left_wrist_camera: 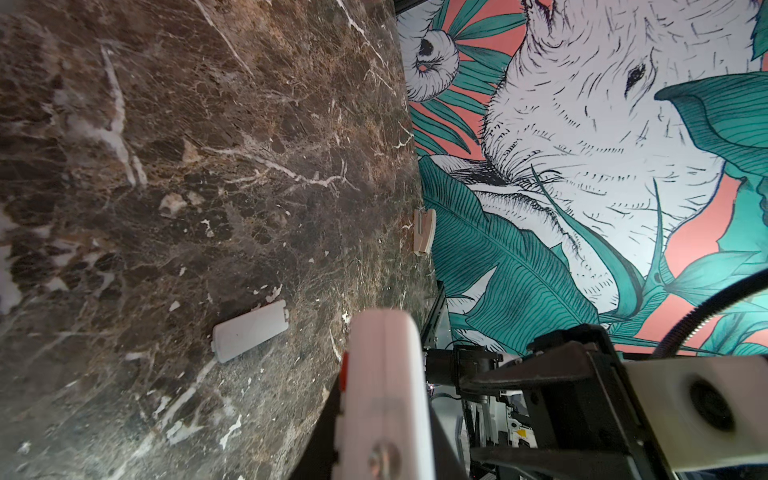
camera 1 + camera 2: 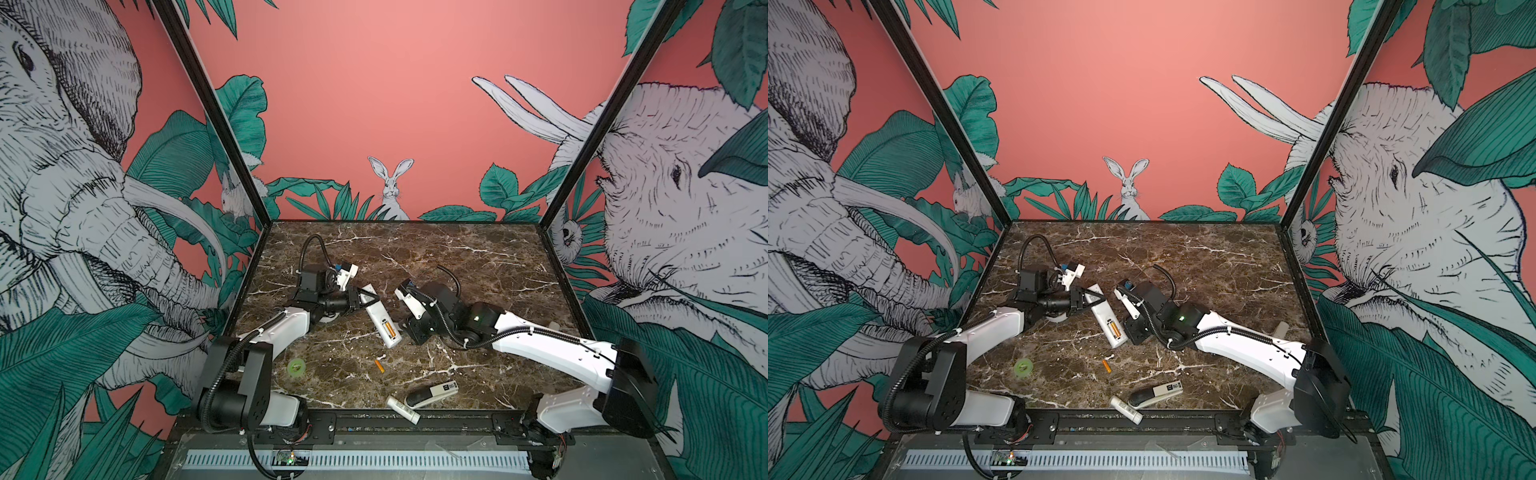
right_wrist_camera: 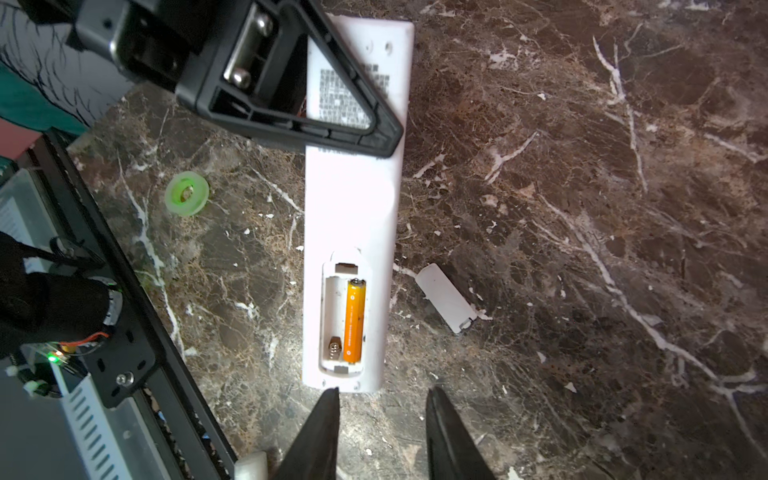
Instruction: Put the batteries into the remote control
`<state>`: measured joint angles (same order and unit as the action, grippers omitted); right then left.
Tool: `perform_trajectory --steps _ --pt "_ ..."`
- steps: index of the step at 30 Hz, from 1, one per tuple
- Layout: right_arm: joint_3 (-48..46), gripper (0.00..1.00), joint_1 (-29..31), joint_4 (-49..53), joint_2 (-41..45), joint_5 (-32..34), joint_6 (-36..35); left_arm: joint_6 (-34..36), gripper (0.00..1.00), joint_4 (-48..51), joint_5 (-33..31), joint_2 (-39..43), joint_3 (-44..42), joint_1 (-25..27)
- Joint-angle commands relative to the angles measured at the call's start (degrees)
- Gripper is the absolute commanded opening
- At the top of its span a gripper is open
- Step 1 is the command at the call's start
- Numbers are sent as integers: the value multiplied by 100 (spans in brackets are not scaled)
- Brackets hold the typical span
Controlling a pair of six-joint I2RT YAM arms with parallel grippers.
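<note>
Here, left gripper (image 2: 371,301) grips remote control (image 3: 351,208) (one battery (image 3: 354,320) seated)

Even light, warped edges, overexposed remote control (image 3: 349,208)

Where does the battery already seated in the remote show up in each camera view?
Top view: battery in the near end of the remote.
Top view: same place, battery in the remote's near end.
Left wrist: not in it; only the remote's side shows.
Right wrist: in the open compartment, beside the empty slot.
Shared landmark: the remote, visible in all four views.
</note>
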<state>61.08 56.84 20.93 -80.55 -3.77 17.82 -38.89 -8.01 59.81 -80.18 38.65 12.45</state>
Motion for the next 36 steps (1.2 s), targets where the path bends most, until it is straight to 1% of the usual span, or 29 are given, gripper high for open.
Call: perform_trajectory --steps 1,4,6,10,17,20,23,25,27,31,34,35,36 --pt "-111 47 -16 -50 22 -172 19 152 0 110 374 217 211 11" --pt "-175 57 -20 -244 14 -412 44 331 0 292 469 338 252 13" --pt "-180 60 -15 -299 -9 -484 63 459 0 399 489 427 259 21" --pt "-207 63 -19 -376 -30 -582 75 438 0 256 549 538 196 72" --pt "-289 63 -24 -610 -150 -708 116 280 0 -96 753 604 179 209" --pt "-348 61 -23 -750 -238 -721 135 155 0 -332 861 664 153 298" --pt "-392 55 -51 -810 -330 -698 171 181 0 -340 874 714 149 368" --pt "-454 46 -72 -857 -329 -689 187 173 0 -342 907 725 144 370" --pt "-528 40 -105 -898 -291 -679 203 172 0 -338 911 750 142 373" --pt "-657 31 -154 -949 -183 -699 205 200 0 -307 884 741 142 372" --pt "-724 29 -176 -964 -150 -725 210 191 0 -307 874 713 160 376" --pt "-729 29 -189 -967 -145 -752 211 190 0 -307 867 706 168 372" --pt "-738 32 -183 -983 -150 -765 209 201 0 -298 866 704 175 372"
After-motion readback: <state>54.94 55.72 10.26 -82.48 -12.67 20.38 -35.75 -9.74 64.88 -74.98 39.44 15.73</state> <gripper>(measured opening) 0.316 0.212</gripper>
